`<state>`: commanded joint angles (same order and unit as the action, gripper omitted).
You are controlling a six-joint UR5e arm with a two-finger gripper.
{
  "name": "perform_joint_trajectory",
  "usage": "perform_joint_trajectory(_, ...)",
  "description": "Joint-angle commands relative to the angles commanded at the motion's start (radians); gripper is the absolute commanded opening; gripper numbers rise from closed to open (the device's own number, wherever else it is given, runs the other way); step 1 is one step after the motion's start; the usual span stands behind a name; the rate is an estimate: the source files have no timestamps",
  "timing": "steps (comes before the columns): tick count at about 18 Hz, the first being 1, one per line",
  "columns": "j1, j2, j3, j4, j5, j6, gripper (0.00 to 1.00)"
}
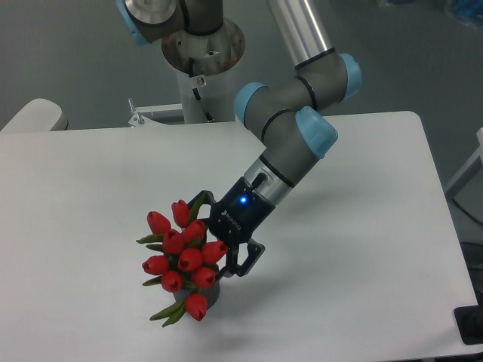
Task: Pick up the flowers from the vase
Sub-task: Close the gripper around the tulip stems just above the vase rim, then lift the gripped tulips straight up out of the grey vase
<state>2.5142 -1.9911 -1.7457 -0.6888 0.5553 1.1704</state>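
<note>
- Nearest the front edge of the white table [362, 249], the flowers [183, 256], a bunch of red tulip buds with green leaves, stand in the vase [211, 292], of which only a dark sliver shows beneath the blooms.
- Just behind, the gripper [217, 235] presses in from the right among the upper buds, its black fingers spread wide, one above the bunch and one low beside the vase rim; nothing is clamped between them.
- Farther back, the grey arm [290, 143] with blue joint caps slopes up toward its base [202, 45] beyond the table.
</note>
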Motion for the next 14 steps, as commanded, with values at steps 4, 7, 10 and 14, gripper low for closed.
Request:
perform_joint_trajectory(4,0.000,-0.005,0.012,0.000,-0.002,0.002,0.72)
perform_joint_trajectory(7,0.002,-0.011,0.023,0.000,-0.002,0.002,0.49)
perform_joint_trajectory(10,0.005,-0.011,0.026,0.000,-0.002,0.002,0.37)
perform_joint_trajectory(14,0.009,-0.009,0.031,0.000,-0.005,0.000,0.33)
